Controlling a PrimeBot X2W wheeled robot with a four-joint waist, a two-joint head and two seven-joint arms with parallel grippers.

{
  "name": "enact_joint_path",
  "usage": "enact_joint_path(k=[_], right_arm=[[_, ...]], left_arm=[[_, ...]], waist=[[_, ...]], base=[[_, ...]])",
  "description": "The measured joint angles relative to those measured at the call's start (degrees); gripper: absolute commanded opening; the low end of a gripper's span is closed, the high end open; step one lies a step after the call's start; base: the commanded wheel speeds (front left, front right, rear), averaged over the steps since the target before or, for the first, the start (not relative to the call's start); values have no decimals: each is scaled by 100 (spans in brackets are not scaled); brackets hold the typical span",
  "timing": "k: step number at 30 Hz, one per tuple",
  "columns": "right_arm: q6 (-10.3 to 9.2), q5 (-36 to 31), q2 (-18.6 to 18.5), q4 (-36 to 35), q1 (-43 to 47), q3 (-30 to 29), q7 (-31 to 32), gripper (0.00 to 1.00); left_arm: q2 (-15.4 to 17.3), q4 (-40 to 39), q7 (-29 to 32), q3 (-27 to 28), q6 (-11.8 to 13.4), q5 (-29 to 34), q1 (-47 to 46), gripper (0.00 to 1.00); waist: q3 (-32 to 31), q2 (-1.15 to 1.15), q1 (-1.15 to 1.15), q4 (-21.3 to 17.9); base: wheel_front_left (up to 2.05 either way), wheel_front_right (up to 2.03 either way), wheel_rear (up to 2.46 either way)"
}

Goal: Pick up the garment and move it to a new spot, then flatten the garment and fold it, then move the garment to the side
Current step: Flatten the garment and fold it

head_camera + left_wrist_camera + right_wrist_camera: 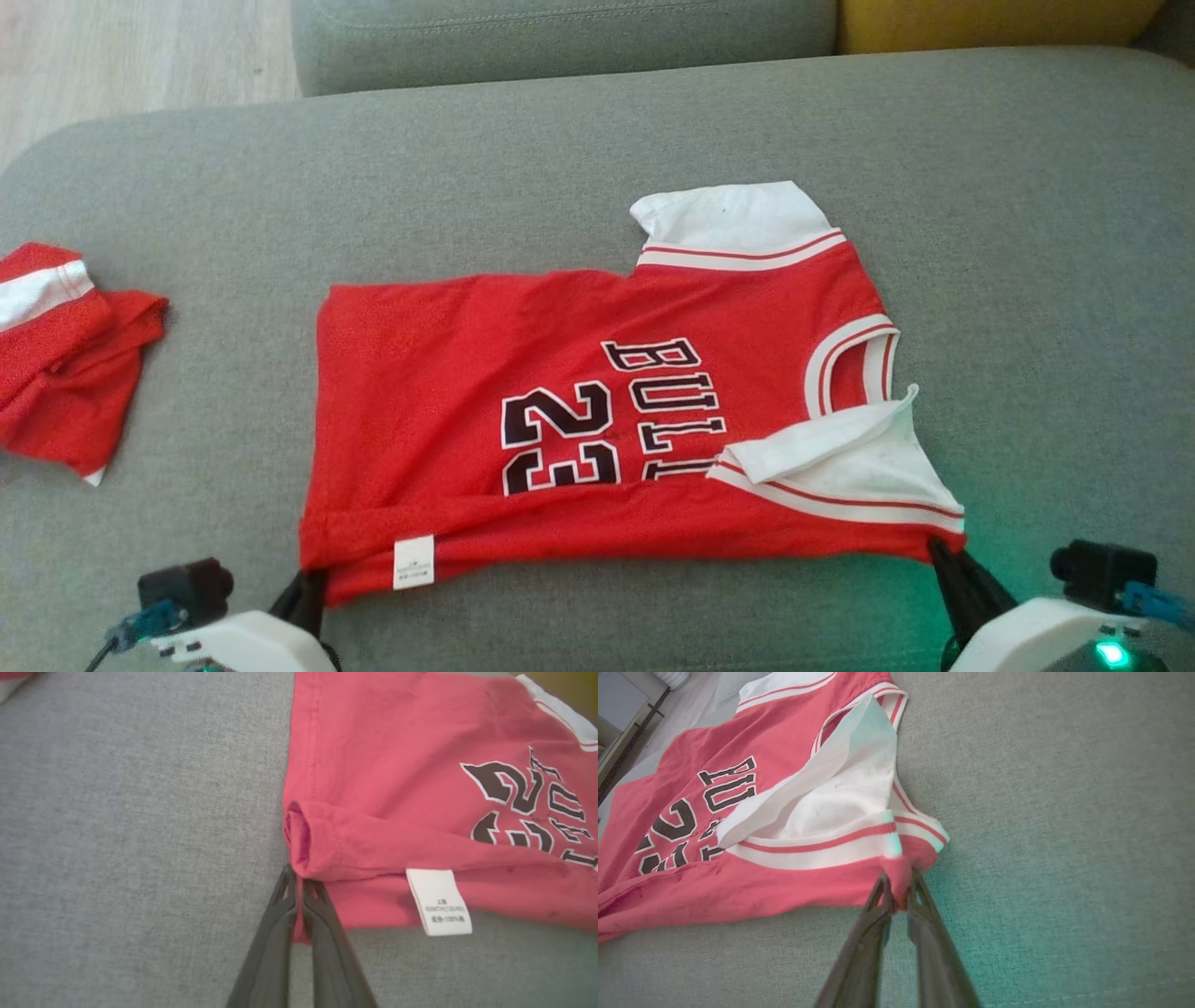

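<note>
The garment [579, 420] is a red jersey with white sleeves and black "BULLS 23" print, spread on the grey cushion with its near edge folded over. My left gripper [313, 574] is shut on the garment's near-left hem corner [299, 872], beside a white care label [439, 903]. My right gripper [938, 551] is shut on the near-right corner [901, 877], just below the white sleeve [831, 798] with red stripes. Both pairs of dark fingers pinch red cloth at the tips.
A second red and white piece of clothing [65, 355] lies crumpled at the cushion's left edge. The grey couch seat [1027, 233] stretches to the right and behind. A backrest [560, 37] and a yellow cushion [990, 19] sit at the far edge.
</note>
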Motion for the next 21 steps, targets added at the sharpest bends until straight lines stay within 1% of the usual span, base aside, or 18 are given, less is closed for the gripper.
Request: enact_joint_path(k=[1,3,4,7,13,16,17,21], right_arm=[[0,-1,0,-19,-1,-10,-2,100],[0,-3,7,-83,-12,-70,-130,100],[0,-3,7,-83,-12,-70,-130,100],[0,-178,5,-225,-82,-75,-464,100],[0,-715,-99,-784,-537,92,-1215,100],[0,-868,-163,-1033,-614,129,-1337,100],[0,-912,-182,-1145,-615,181,-1366,100],[0,-920,-194,-1266,-620,346,-1365,100]], left_arm=[[2,-5,34,-18,14,-16,14,100],[1,-54,54,-46,114,-22,63,100],[1,-54,54,-46,114,-22,63,100],[-3,-261,-78,-55,252,88,86,100],[4,-910,-839,-114,509,679,-10,100],[-2,-1228,-1094,-133,568,880,-153,100],[10,-1413,-1122,-142,615,1005,-265,100],[37,-1579,-1101,-187,713,1137,-355,100]], waist=[[-11,0,0,-5],[-33,0,0,-17],[-33,0,0,-17],[-76,0,0,-19],[-179,0,0,-15],[-228,0,0,7],[-246,0,0,20],[-265,0,0,26]], base=[[0,0,0],[0,0,0],[0,0,0],[0,0,0],[0,0,0],[0,0,0],[0,0,0],[0,0,0]])
